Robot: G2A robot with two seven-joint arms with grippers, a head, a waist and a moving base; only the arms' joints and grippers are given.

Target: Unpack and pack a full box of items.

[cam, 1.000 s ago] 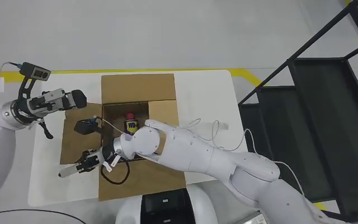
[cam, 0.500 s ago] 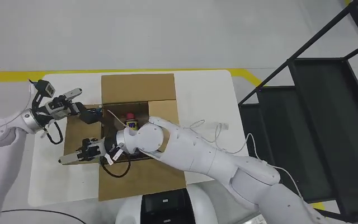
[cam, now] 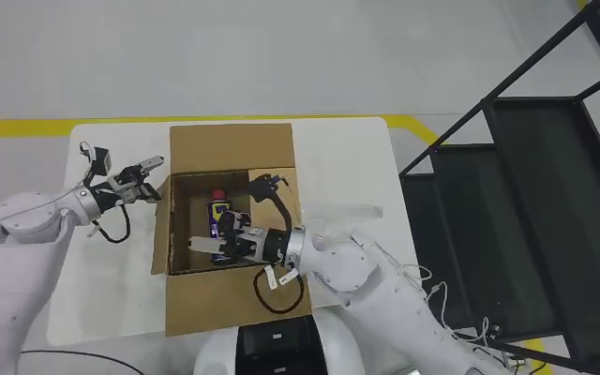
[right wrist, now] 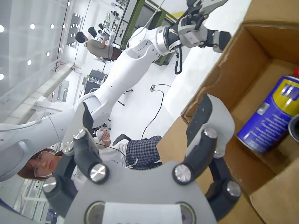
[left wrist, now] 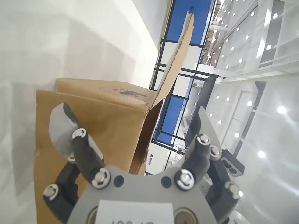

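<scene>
Right claw (cam: 201,246), spread and empty, is held level above the open brown cardboard box (cam: 230,148), blue-and-yellow spray can (cam: 220,212) below and to its side, probably its target; left claw (cam: 149,179), likewise spread, sits beside the raised side flap (cam: 161,230).

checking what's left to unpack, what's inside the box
A blue spray can is in the box. The right gripper hangs over the box and covers part of its floor, so anything under it cannot be seen.

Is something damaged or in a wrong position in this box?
The box rim is creased and frayed on one wall. The spray can lies on its side inside. I see nothing spilled.
</scene>
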